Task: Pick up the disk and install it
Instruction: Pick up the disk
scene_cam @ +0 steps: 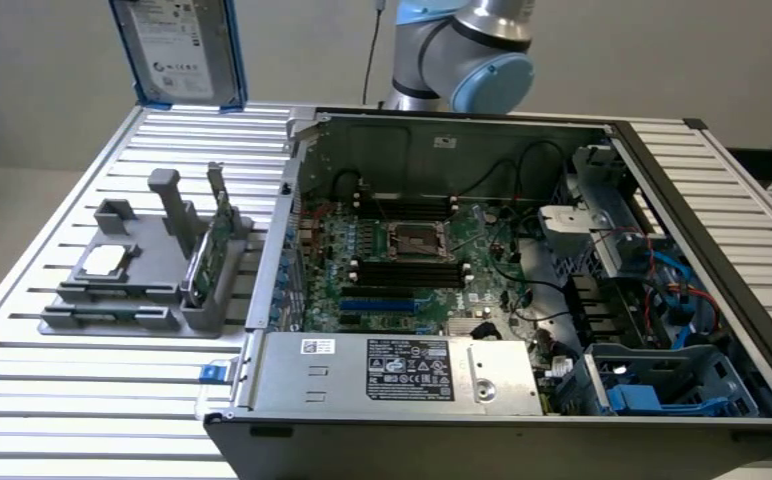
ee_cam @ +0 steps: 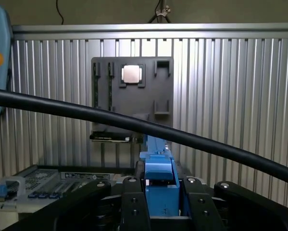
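The disk (scene_cam: pixel 179 50), a silver-grey drive with a white label in a blue carrier, hangs upright in the air above the table's far corner on the exterior view's left. Its upper part runs out of that picture. In the wrist view the blue carrier edge of the disk (ee_cam: pixel 159 168) sits clamped between the black fingers (ee_cam: pixel 132 197) of my gripper (ee_cam: pixel 161 195), which holds it. The disk is well above and away from the open computer case (scene_cam: pixel 493 260).
A grey holder (scene_cam: pixel 146 270) on the slatted table (scene_cam: pixel 79 400) carries a square silver chip (scene_cam: pixel 106 260) and a green card (scene_cam: pixel 213 240). The case has a blue drive bay (scene_cam: pixel 653 385) at its near corner on the exterior view's right. A black cable (ee_cam: pixel 134 125) crosses the wrist view.
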`<state>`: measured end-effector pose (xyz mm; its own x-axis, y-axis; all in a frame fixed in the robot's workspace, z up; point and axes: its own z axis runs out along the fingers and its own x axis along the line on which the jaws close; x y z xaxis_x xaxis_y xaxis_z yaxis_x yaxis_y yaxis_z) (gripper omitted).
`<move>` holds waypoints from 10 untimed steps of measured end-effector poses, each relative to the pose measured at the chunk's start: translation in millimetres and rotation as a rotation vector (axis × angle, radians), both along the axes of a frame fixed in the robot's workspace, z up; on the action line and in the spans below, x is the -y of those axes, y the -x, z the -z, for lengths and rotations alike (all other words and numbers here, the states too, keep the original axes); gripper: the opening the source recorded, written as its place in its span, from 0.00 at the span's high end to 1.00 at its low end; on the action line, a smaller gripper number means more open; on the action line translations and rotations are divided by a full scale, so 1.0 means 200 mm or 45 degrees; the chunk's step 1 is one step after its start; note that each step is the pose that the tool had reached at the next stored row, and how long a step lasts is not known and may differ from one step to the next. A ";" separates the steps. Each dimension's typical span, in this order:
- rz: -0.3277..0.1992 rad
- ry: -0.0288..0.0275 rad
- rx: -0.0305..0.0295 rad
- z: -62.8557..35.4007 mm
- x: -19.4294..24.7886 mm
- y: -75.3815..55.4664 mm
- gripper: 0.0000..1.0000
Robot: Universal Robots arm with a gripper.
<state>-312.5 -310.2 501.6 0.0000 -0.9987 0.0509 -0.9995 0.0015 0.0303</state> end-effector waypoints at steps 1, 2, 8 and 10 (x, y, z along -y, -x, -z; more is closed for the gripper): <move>0.000 0.0000 -0.0035 -0.005 0.002 -0.02 0.67; 0.000 0.0000 -0.0072 -0.010 0.004 -0.05 0.67; -0.001 -0.0012 -0.0216 -0.045 0.012 -0.18 0.67; -0.002 -0.0027 -0.0219 -0.058 0.014 -0.23 0.67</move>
<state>-267.0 -313.1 513.2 0.0028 -0.9988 0.0487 -0.9989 -0.0004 0.0475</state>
